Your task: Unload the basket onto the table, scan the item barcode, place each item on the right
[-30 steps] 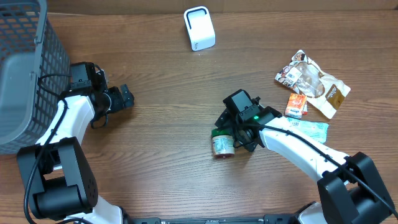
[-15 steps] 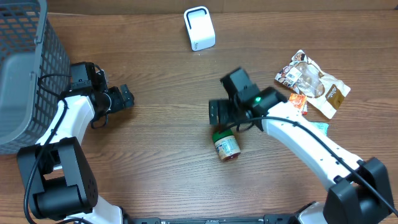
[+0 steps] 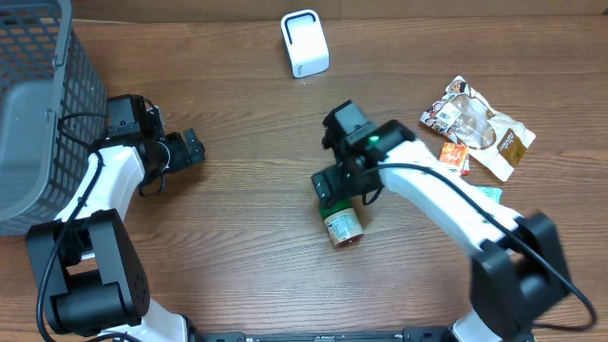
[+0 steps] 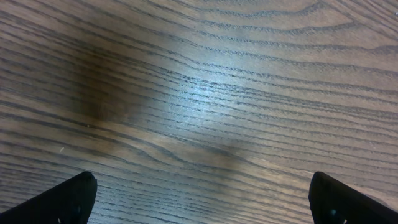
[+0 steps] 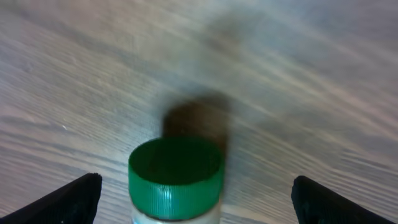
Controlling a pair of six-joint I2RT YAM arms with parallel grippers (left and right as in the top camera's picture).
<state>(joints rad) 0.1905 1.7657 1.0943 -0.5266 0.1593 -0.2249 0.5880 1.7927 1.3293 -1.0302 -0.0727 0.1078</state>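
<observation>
A wooden table (image 3: 247, 104) seen from above, with two robot arms reaching in from its near edge. Near the middle of the table, a little toward the near edge, a small jar (image 3: 343, 226) with a green screw lid (image 5: 176, 168) appears to lie on its side, its lid pointing toward the far edge. A pale printed label wraps its body; no barcode can be made out.

The right claw (image 5: 195, 190) hangs just over the lid end of the jar, jaws spread wide and empty. From its wrist camera the lid sits between the two fingertips, nearer the left one, with clear gaps on both sides. The left claw (image 4: 202, 199) is also spread wide and empty, over bare wood toward the left edge, beside a grey mesh basket (image 3: 38, 104).

A white scanner (image 3: 304, 43) stands near the far edge, well apart from the jar. Several snack packets (image 3: 480, 123) lie toward the right edge.

The jar looks rigid and light, though whether it is glass or plastic cannot be told. Its round, smooth body will likely roll or slip if nudged from one side. The ribbed lid probably offers the surest hold. Pinching there, or across the body just below it, should leave the label uncovered for the scanner.
</observation>
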